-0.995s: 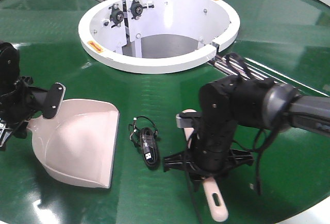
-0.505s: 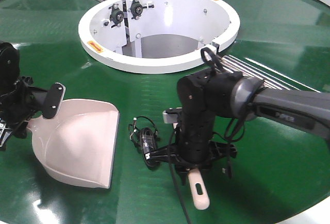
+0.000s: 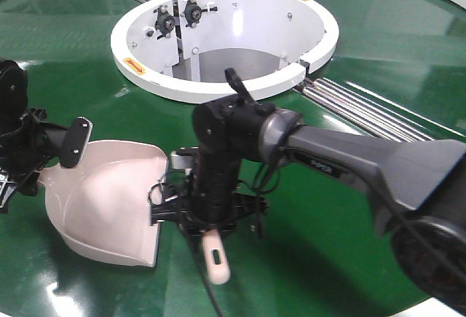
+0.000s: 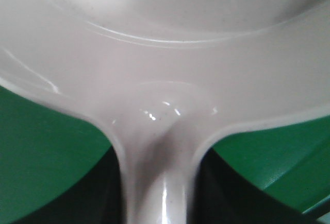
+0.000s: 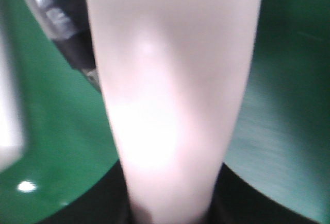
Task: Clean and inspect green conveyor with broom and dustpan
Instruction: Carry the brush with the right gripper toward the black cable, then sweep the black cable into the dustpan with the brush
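The green conveyor spreads across everything, its white ring at the far middle. On the near left sits the dustpan, lip facing right, its handle clenched by the left gripper. Just right of that lip the right gripper grasps the broom, whose handle end points near, with a black cable beside it.

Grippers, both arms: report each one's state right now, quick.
Left gripper: shut, holding the dustpan by its handle.
Right gripper: shut, holding the broom.
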`<action>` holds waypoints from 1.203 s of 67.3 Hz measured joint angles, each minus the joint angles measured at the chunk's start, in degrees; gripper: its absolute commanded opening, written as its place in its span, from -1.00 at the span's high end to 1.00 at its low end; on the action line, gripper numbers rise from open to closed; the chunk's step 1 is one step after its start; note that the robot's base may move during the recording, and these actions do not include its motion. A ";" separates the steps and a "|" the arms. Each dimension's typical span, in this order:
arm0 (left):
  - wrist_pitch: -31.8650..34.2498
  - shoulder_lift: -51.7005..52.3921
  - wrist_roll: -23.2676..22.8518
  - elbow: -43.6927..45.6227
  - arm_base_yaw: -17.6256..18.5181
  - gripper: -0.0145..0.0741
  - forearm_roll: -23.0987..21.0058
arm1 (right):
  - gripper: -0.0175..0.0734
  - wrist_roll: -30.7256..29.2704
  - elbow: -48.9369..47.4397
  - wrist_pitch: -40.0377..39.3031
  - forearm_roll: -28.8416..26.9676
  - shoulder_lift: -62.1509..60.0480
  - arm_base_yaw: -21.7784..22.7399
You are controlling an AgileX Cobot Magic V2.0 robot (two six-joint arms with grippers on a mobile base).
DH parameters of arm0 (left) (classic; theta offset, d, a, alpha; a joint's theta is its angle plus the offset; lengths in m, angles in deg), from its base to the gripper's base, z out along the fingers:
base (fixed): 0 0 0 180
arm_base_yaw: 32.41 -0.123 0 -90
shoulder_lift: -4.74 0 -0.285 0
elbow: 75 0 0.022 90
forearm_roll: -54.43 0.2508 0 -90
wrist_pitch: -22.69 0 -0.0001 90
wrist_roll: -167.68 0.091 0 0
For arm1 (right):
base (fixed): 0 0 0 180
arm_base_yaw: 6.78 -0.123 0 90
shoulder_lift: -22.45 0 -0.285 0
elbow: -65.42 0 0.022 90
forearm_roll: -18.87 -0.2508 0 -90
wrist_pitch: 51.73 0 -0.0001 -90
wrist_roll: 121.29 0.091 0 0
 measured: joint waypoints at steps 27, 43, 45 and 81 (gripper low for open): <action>0.05 0.00 0.00 0.00 0.00 0.69 0.14 | 0.63 -5.10 -15.70 0.36 -5.24 7.58 -6.22; -0.35 0.00 0.21 0.00 0.00 0.69 0.37 | 0.63 -5.90 -21.33 0.33 -6.12 7.84 -7.82; -0.35 0.00 0.21 0.00 0.00 0.69 0.37 | 0.63 -5.90 -21.51 0.43 -6.06 7.77 -7.82; -0.35 0.00 0.21 0.00 0.00 0.69 0.37 | 0.63 -5.85 -6.43 0.70 4.54 -3.56 -1.04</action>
